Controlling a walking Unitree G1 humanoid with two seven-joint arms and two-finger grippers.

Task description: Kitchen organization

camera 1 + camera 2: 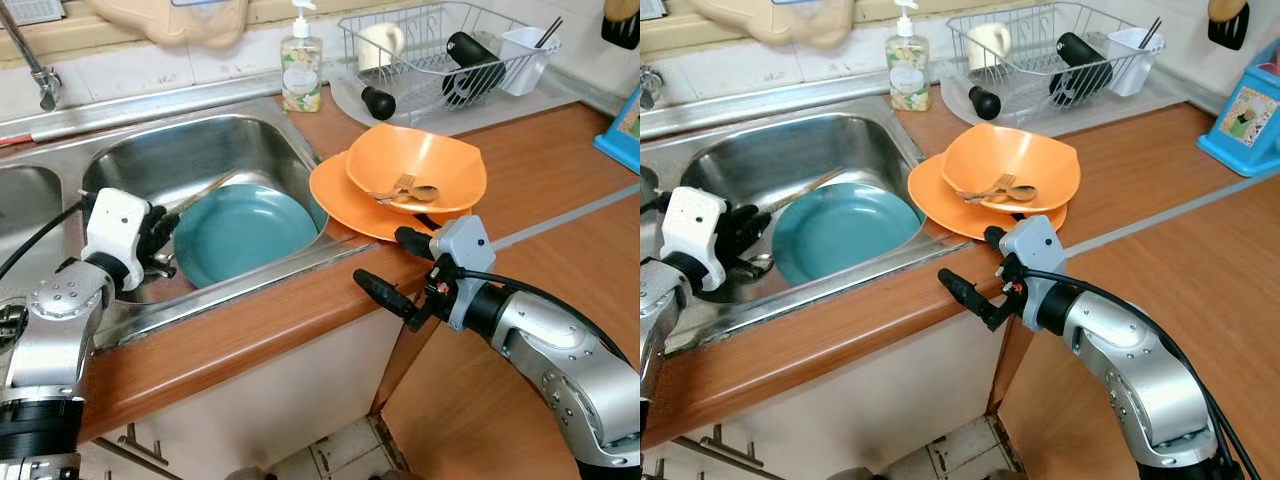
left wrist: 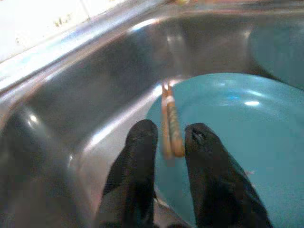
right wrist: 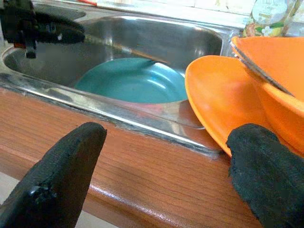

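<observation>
A teal plate [image 1: 245, 230] lies tilted in the steel sink [image 1: 210, 140]. My left gripper [image 1: 160, 232] is down in the sink at the plate's left rim, open around a pair of wooden chopsticks [image 1: 205, 192] that slant up over the plate; in the left wrist view the chopsticks [image 2: 167, 109] sit between the black fingertips [image 2: 142, 137]. An orange bowl [image 1: 415, 160] with a fork and spoon [image 1: 405, 190] rests on an orange plate [image 1: 335, 195] beside the sink. My right gripper [image 1: 382, 260] hovers open at the counter's front edge, just before the orange plate, holding nothing.
A dish rack [image 1: 440, 50] with a white cup, a black item and a utensil holder stands at the back right. A soap bottle [image 1: 301, 65] is behind the sink and a faucet [image 1: 35, 70] at the back left. A blue box [image 1: 625, 130] sits at the far right.
</observation>
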